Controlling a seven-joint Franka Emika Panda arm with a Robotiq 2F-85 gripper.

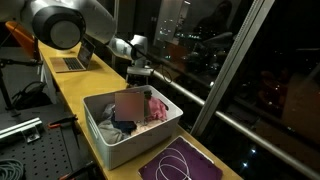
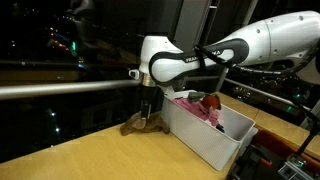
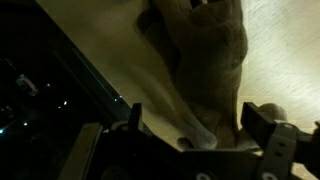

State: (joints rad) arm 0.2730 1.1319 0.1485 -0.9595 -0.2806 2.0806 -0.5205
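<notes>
Wide-open fingers of the hand (image 3: 190, 128) frame a brown stuffed toy animal, lying on the table (image 2: 90, 155) just beside the white bin (image 2: 205, 142). It looks soft, light and floppy; pinching a raised part should suit best.

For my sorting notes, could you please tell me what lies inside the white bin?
The white bin holds crumpled clothes, pink, white and dark pieces. Whatever lies under them is covered.
</notes>
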